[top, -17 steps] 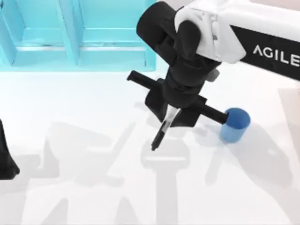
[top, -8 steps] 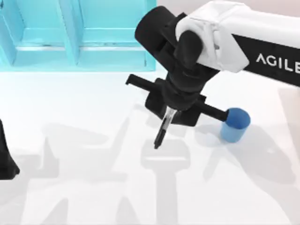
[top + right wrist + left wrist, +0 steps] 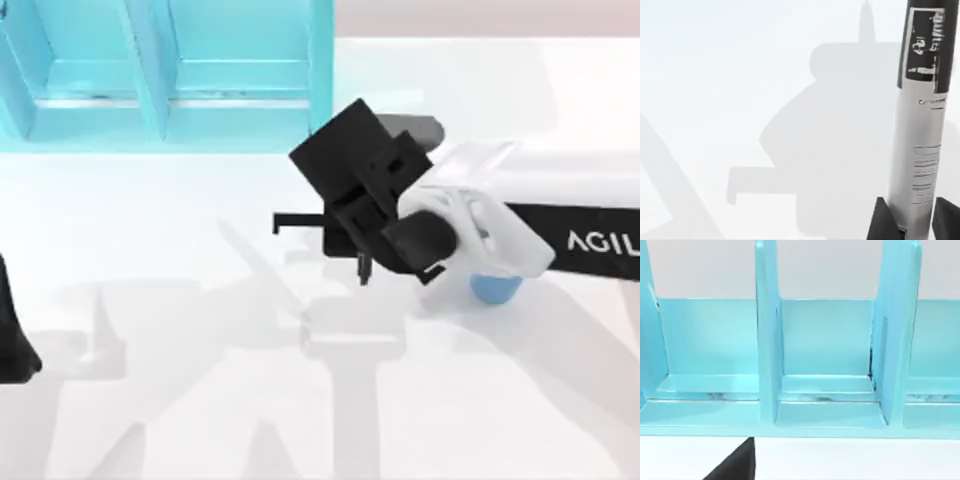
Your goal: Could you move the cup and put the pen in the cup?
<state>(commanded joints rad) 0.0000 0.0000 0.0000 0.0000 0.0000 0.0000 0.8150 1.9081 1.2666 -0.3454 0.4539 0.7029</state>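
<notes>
The pen is gripped by the right claw; the cup sits mostly hidden under the arm.

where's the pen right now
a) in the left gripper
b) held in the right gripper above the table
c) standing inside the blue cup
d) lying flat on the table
b: the right wrist view shows the pen clamped between the right gripper fingers over bare table, while the cup sits apart, partly under the arm.

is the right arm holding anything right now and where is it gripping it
Yes. The right gripper holds the slim grey-silver marker pen with black ends, its fingers clamped on the grey barrel near one end. The left gripper sits parked at the table's left edge.
</notes>
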